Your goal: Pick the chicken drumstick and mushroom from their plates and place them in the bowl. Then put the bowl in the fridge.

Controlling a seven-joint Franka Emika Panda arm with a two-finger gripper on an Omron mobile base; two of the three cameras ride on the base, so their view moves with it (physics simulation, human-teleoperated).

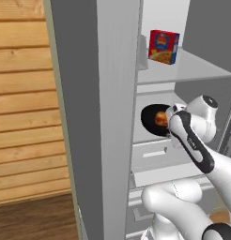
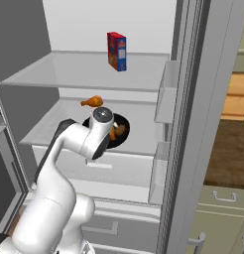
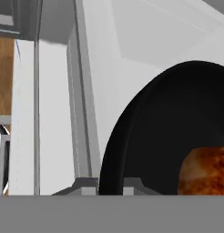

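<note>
gripper [image 3: 110,187] is pinched shut on the near rim of the bowl [image 3: 177,127], carrying it by the edge so the contents ride level. bowl sits straight ahead of the fingers, over the fridge [image 1: 112,93] middle shelf, looks about set down. chicken drumstick [image 3: 206,170] lies inside the bowl just past the fingertips (can't make out the mushroom). a boxed food item [image 2: 117,51] stands on the shelf above the gripper, well clear. next call: release, back out.

One black bowl [image 3: 145,136] sits between the fingers, its rim in their gap. Two chicken drumsticks: one [image 3: 206,170] inside the bowl just past the fingertips, one [image 2: 92,102] beyond the bowl. One red-and-blue box [image 2: 116,51] stands farther off, above.
</note>
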